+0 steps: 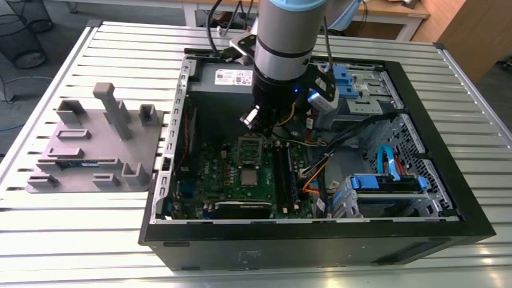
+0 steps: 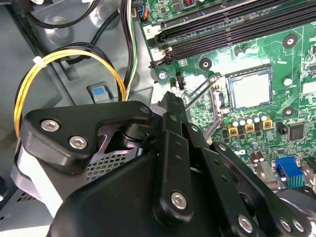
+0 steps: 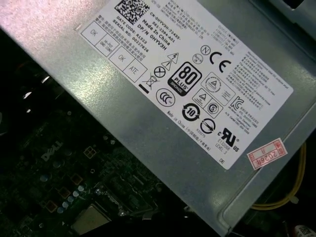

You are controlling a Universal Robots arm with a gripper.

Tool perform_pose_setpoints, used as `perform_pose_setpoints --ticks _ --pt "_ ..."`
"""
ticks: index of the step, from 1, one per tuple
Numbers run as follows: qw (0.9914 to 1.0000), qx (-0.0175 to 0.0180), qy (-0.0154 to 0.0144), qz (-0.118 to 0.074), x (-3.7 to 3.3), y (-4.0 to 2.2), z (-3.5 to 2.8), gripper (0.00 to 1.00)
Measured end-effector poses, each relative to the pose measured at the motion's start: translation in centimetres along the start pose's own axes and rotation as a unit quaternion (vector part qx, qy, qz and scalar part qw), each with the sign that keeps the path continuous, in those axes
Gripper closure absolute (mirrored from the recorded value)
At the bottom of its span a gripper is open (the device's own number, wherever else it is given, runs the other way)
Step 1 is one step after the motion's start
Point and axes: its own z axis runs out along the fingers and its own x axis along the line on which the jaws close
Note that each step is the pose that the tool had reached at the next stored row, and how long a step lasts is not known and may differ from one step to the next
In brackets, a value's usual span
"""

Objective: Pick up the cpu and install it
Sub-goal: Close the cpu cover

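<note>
1. Slatted metal bench (image 1: pixel 96 240) supports an open computer case (image 1: pixel 320 240); I see the gripper (image 1: pixel 254 118) hanging over the motherboard (image 1: pixel 216 174).
2. The cpu (image 2: pixel 250 89) lies inside the socket frame (image 2: pixel 222 91), whose lever appears raised.
3. Gripper state: the fingers are together.
4. Risk: a descent could strike the lever, snag the yellow cable (image 2: pixel 74 54), or clip the power supply (image 3: pixel 197 98).

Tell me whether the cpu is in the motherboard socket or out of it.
In. The cpu lies flat inside the socket frame on the motherboard, its silver top showing; the socket's lever looks raised, so it seems unlatched.
</note>
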Motion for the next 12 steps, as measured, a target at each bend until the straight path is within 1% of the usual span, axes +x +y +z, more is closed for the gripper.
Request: perform_pose_setpoints --ticks 12 --pt "0.99999 -0.0002 0.0003 -0.003 0.19 -0.2 -0.1 0.89"
